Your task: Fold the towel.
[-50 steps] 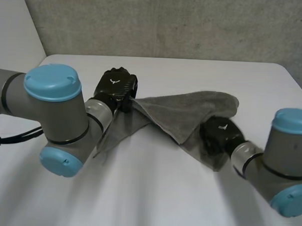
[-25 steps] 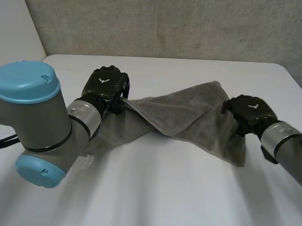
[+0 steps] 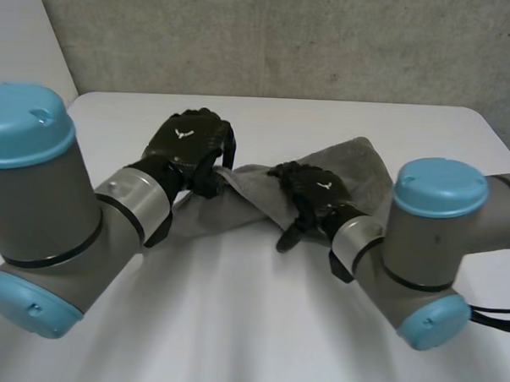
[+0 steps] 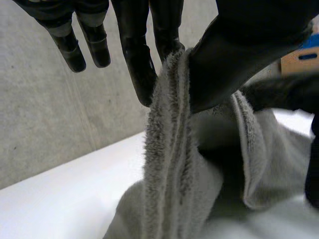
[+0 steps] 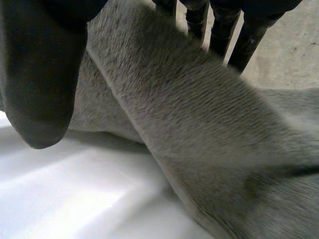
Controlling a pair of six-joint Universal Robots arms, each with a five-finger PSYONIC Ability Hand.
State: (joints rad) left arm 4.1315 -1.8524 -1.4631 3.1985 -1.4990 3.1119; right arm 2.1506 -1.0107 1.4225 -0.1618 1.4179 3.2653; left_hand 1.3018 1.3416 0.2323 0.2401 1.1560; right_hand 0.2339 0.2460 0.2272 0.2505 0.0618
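Pinching the near-left end of the grey terry-cloth towel point(image 3: 368, 169) between thumb and finger, the left hand point(image 3: 189, 142) holds it lifted. The towel's long axis runs left-right across the white tabletop point(image 3: 257, 326), passing under the right hand point(image 3: 314, 192), whose grip cannot be told.

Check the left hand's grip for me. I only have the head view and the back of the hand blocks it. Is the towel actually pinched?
Observer: Yes. In the left wrist view the left hand pinches a bunched edge of the towel between its thumb and the fingers next to it.
Operator: Are the other fingers on the cloth?
Observer: No. Two fingers hang straight beside it, clear of the cloth.
Operator: And the right hand?
Observer: In the right wrist view a folded band of towel runs between the right hand thumb and its fingers, which pass behind the cloth. It looks held.
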